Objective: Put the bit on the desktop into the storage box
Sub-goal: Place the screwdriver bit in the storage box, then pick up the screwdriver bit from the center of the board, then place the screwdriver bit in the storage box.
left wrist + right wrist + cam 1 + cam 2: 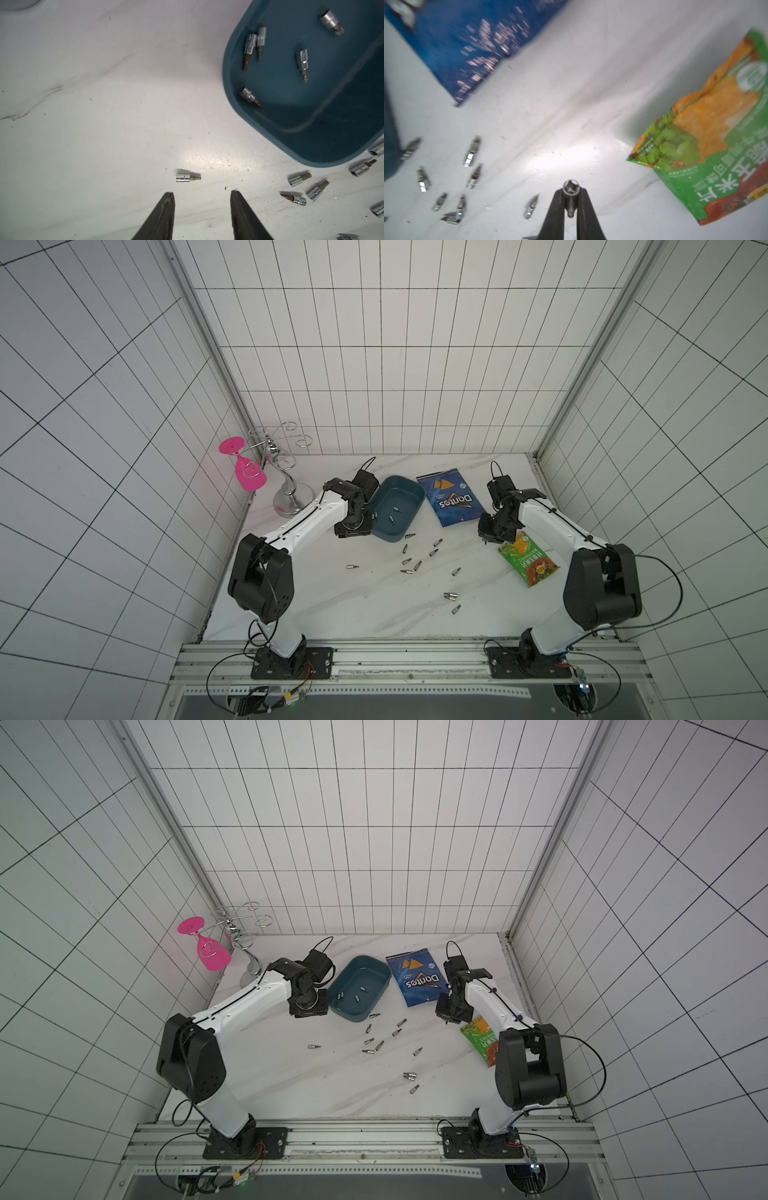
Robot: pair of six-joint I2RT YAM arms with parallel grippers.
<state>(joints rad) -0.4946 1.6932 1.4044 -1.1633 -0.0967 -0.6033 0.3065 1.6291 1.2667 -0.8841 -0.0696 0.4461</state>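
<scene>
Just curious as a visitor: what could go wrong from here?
The bit is pinched only near the tips of the right claw, so it might slip before reaching the storage box. The Doritos bag lies roughly between that claw and the box; a low swing could snag it. The open left claw hovers beside the box, so both claws might collide there.

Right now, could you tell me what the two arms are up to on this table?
The arms are clearing the desktop into the storage box. The right gripper is shut on a bit above the desktop, between the Doritos bag and the green bag. The left gripper is open beside the box, with a lone bit just ahead. Five bits lie in the box; other bits lie loose on the desktop.
</scene>
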